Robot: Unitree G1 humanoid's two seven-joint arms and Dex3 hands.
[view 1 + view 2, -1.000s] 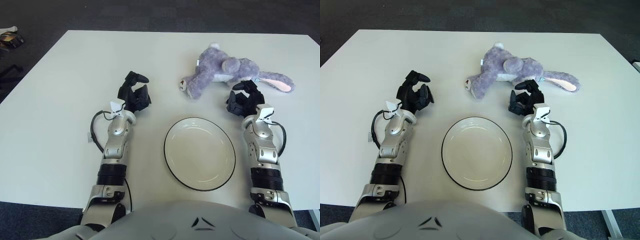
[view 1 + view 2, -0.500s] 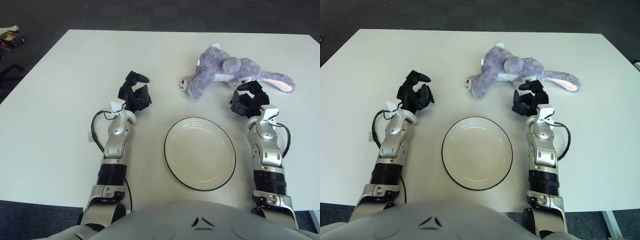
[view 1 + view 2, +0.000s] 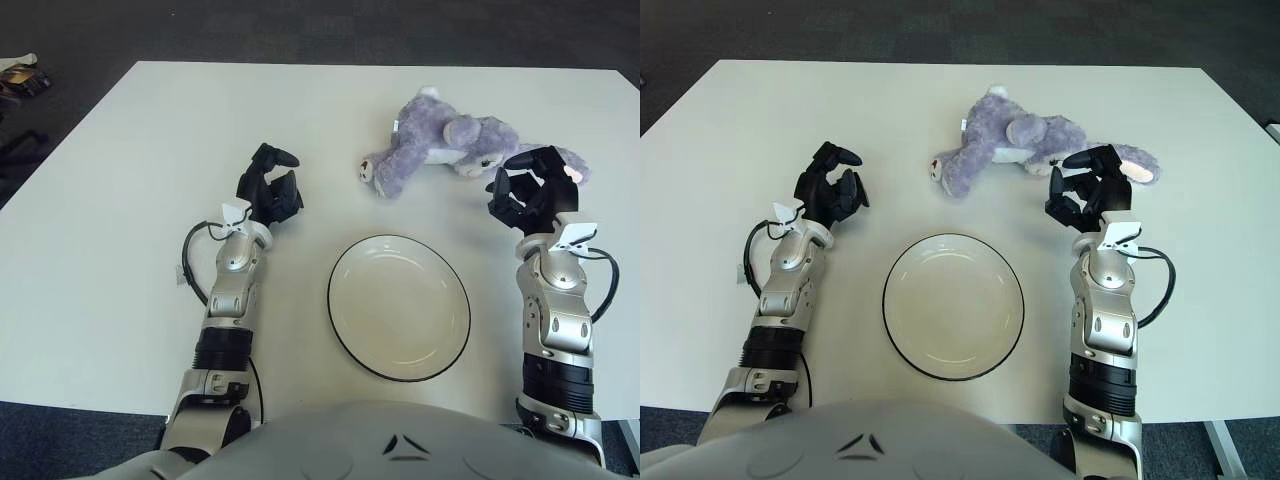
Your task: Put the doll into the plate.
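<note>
The white table point(image 3: 120, 150) takes up nearly everything, and on it, toward the far right, lies the doll point(image 3: 440, 148), a lilac plush rabbit sprawled on its side with a foot pointing down toward the plate and a long pink-lined ear trailing off to the right. The plate point(image 3: 400, 306), white with a dark rim, sits empty nearer the robot, well apart from the toy. The right hand point(image 3: 530, 192) is up by the rabbit's ear end, fingers spread in a loose claw with nothing in them; from here I can't quite tell whether the fingertips brush the ear or hang just short of it. The left hand point(image 3: 268, 190) shows off to the left of the plate, fingers curled partway and holding nothing. That rabbit looks light, soft and floppy, so it should squash under a grip and not slip, but the limbs and ear will dangle. I'd judge the plump body or the head the better place to take hold; grabbing only the ear would likely leave the rest swinging and make it awkward to settle inside the rim.
</note>
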